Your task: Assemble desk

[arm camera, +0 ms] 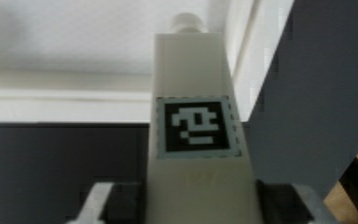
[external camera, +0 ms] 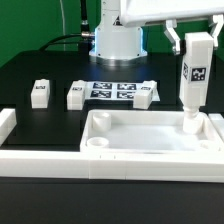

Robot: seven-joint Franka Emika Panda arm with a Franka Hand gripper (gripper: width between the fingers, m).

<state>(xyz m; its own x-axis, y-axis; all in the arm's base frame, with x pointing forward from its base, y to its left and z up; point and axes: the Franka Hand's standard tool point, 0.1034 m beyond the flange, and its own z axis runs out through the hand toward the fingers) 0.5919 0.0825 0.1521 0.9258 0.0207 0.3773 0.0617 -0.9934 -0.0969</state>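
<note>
The gripper (external camera: pixel 196 46) holds one leg (external camera: pixel 190 90) of the desk upright, near the exterior view's right edge. In the wrist view the fingers (arm camera: pixel 105 203) are clamped on the two sides of this leg (arm camera: pixel 194 90), which runs straight away from the camera. Its black-and-white tag (arm camera: pixel 197 128) faces the lens, and a small peg shows at its far end.

In the exterior view the leg's lower end hangs in the air above the tabletop (external camera: pixel 130 143), at the back corner on the exterior view's right. The tabletop lies flat on the black table (external camera: pixel 45 122), near the front of the scene, with its open side up.

Three more legs lie behind it. The first loose leg (external camera: pixel 40 93) is toward the exterior view's left. The second loose leg (external camera: pixel 77 96) and the third loose leg (external camera: pixel 147 95) lie just beside the two ends of the marker board (external camera: pixel 112 90). A low white border rail (external camera: pixel 8 126) runs along the table's edge on the exterior view's left. The arm's base (external camera: pixel 118 42) stands behind the marker board.
</note>
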